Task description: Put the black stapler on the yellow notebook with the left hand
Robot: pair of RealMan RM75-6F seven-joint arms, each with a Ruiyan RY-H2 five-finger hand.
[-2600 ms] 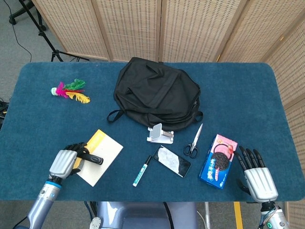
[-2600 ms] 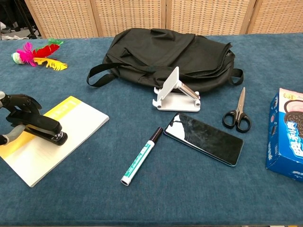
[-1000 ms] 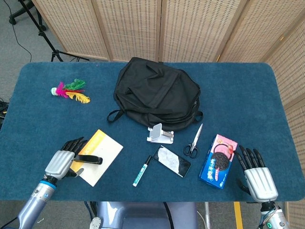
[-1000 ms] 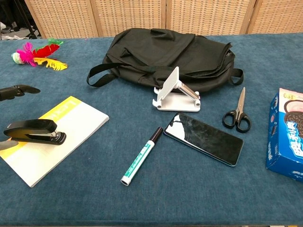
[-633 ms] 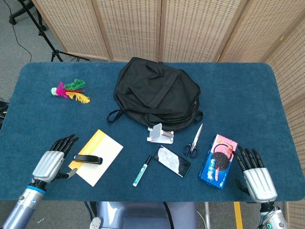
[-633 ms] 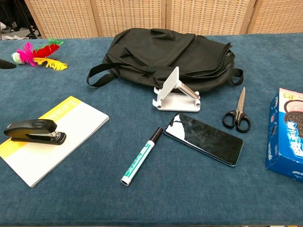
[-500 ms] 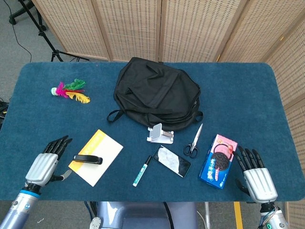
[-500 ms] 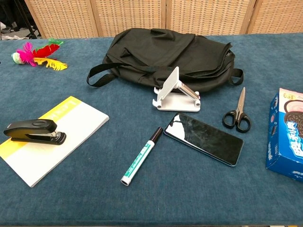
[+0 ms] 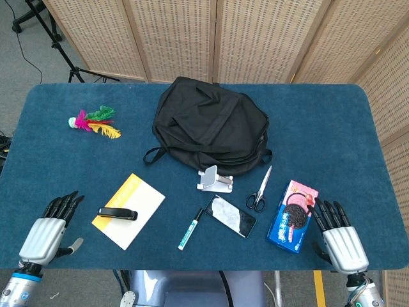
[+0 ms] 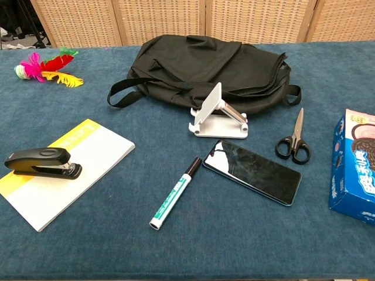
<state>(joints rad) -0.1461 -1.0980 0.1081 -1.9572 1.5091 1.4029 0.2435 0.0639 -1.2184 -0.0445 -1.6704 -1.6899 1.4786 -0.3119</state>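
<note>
The black stapler [image 9: 117,213] [image 10: 42,162] lies flat on the yellow notebook [image 9: 137,203] [image 10: 88,161], near the book's left end. Nothing touches it. My left hand [image 9: 46,230] hovers at the table's front left corner, well left of the notebook, fingers spread and empty. At the front right edge my right hand [image 9: 338,239] hovers with fingers spread and empty, beside the cookie box. Neither hand appears in the chest view.
A black backpack [image 9: 209,125] fills the table's middle. In front of it lie a white phone stand [image 9: 214,178], scissors [image 9: 260,189], a phone [image 9: 231,216] and a marker [image 9: 190,229]. A blue cookie box [image 9: 292,215] sits at the right, a feather shuttlecock [image 9: 91,121] at far left.
My left hand let go of the stapler, leaving it on the notebook, and drew back to the left and toward the table's front edge. The right hand barely shifted.
</note>
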